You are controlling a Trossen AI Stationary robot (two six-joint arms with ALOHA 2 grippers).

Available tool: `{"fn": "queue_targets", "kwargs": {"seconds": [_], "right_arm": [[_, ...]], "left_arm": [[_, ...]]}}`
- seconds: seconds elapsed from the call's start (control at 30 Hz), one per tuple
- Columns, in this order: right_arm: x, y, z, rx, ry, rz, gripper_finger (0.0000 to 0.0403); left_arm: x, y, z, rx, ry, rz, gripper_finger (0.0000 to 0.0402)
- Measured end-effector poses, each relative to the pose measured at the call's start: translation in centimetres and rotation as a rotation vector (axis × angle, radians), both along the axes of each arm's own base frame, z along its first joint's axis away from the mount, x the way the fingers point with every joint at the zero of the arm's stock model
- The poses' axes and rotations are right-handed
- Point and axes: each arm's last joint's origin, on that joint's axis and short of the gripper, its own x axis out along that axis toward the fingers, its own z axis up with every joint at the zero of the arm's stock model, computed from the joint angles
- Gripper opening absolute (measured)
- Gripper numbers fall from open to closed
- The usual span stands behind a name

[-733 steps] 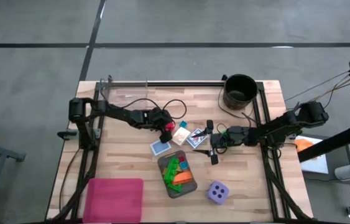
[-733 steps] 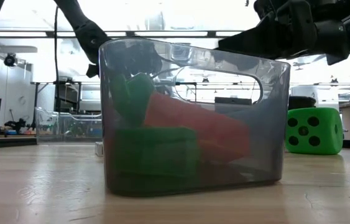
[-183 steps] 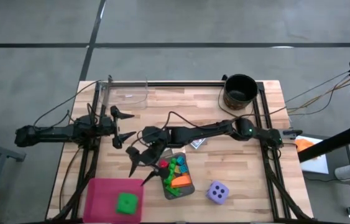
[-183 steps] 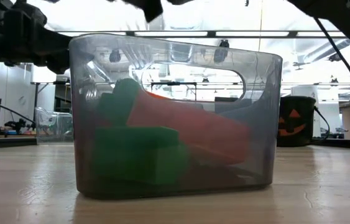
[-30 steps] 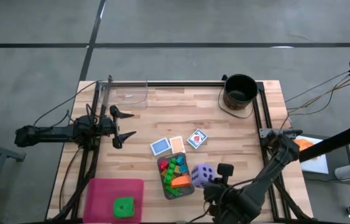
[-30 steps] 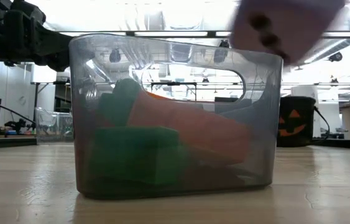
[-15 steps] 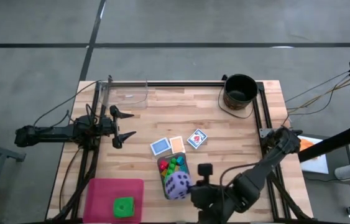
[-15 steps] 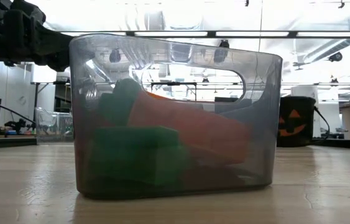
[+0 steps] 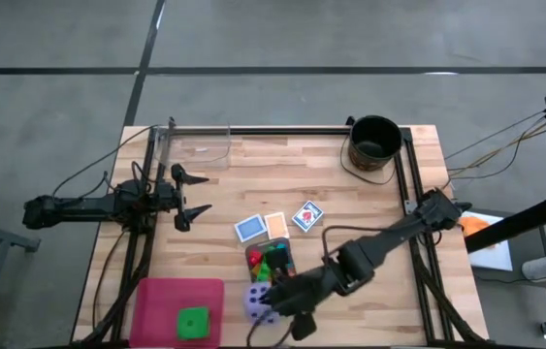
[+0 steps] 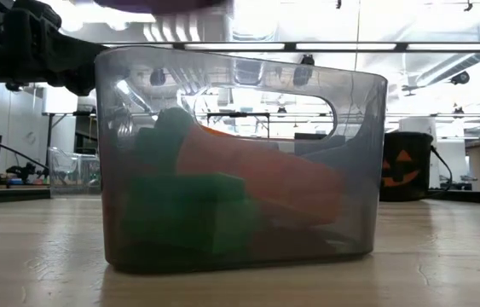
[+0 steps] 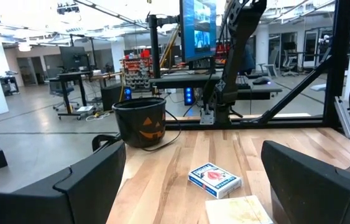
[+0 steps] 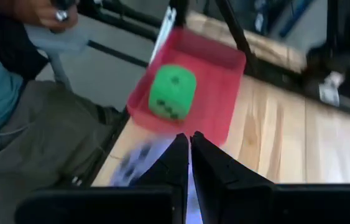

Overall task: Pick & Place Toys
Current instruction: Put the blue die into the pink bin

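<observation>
Your right gripper [image 9: 287, 312], clamped on the purple spotted die [image 9: 258, 302], carries it above the worktop [image 9: 369, 208] toward the pink rectangular tray [image 9: 161, 301]. Next: centre beside the green die [image 9: 193, 323], then release. Left gripper [image 9: 193, 198] waits open.

Die [image 9: 195, 321] in tray [image 9: 156, 296], left of blocks' bin [image 9: 286, 254].

Grey concrete floor [image 9: 253, 39], ceiling strip lights [image 10: 350, 46]
</observation>
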Motion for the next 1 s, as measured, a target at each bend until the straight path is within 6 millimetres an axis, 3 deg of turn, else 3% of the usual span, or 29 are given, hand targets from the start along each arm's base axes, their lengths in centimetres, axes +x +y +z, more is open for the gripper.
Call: {"fn": "queue_targets", "kwargs": {"seconds": [0.2, 0.5, 0.7, 1.0], "right_arm": [[2.2, -1.7, -0.6, 0.002, -0.146, 0.122, 0.0017], [3.7, -4.7, -3.4, -0.037, -0.108, 0.123, 0.0018], [3.5, -4.3, -3.7, -0.088, -0.116, 0.105, 0.0018], [1.7, -2.2, -2.1, -0.127, -0.171, 0.104, 0.0018]], "left_arm": [[0.0, -0.1, 0.0, -0.005, 0.001, -0.019, 0.0377], [0.0, -0.1, -0.3, -0.031, 0.024, -0.023, 0.0377], [0.0, -0.1, -0.5, -0.052, 0.041, -0.023, 0.0377], [0.0, -0.1, -0.5, -0.051, 0.042, -0.021, 0.0377]]}}
